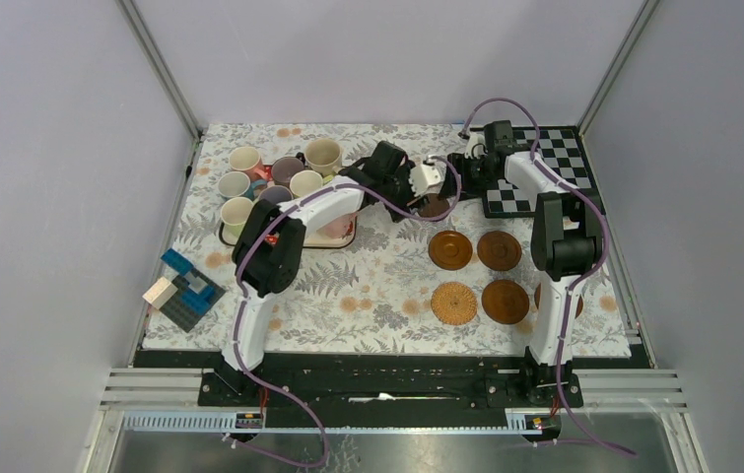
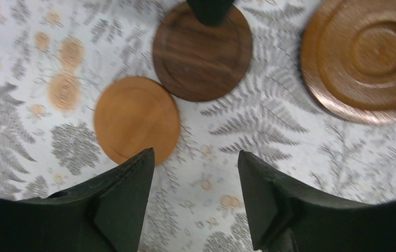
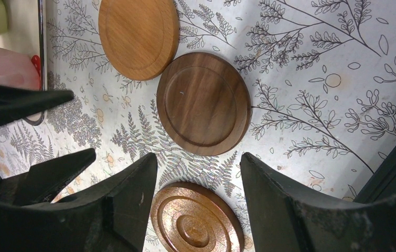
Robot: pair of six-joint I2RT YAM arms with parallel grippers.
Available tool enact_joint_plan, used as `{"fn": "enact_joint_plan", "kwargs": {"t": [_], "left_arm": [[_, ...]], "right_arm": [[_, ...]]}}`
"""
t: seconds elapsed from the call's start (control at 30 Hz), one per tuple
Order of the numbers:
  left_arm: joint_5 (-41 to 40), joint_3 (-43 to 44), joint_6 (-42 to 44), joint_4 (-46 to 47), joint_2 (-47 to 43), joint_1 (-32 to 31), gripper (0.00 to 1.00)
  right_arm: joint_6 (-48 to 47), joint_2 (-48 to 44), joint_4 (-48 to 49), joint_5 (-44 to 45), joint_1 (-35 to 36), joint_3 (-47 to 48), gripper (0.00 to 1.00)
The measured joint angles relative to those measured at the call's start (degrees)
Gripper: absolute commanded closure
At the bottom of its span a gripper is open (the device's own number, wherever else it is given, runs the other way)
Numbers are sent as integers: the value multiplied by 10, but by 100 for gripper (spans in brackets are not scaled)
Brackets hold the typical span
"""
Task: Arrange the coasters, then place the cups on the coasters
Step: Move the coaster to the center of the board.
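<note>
Coasters (image 1: 499, 249) lie on the R half of the fern-print cloth (image 1: 368, 296): four in a two-by-two block, woven one (image 1: 454, 303) front-left. A fifth peeks out from behind the R arm (image 1: 567, 241). Cups (image 1: 246, 158) are bunched on the tray (image 1: 289, 244), back-left, well apart from every disc. Both grippers face each other over a loose pair further back. L gripper (image 2: 195, 153): jaws apart, nothing btwn. R gripper (image 3: 198, 157): same, wide & empty. Dark walnut coaster (image 3: 203, 102) lies just ahead of R's fingertips, touching the tan coaster (image 2: 137, 119), which sits just beyond one L fingertip. My read: R is nearer the walnut, L nearer the tan. Discs are round, so no axis to line up w/.
</note>
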Motion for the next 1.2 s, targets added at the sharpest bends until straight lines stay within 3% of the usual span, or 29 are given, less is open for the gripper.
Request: {"fn": "enact_joint_plan", "kwargs": {"t": [0.37, 0.7, 0.97, 1.07, 1.2], "left_arm": [[-19, 75, -9, 7, 103, 12, 30], [-8, 64, 3, -3, 96, 25, 49], [30, -3, 37, -55, 44, 14, 56], [41, -26, 44, -75, 26, 6, 51], [53, -40, 41, -86, 16, 0, 33]], "right_arm": [[0, -2, 0, 6, -2, -18, 25], [0, -3, 0, 6, -2, -20, 26], [0, -3, 0, 5, -2, -20, 28], [0, -3, 0, 4, -2, -20, 28], [0, -3, 0, 3, -2, -20, 28]]}}
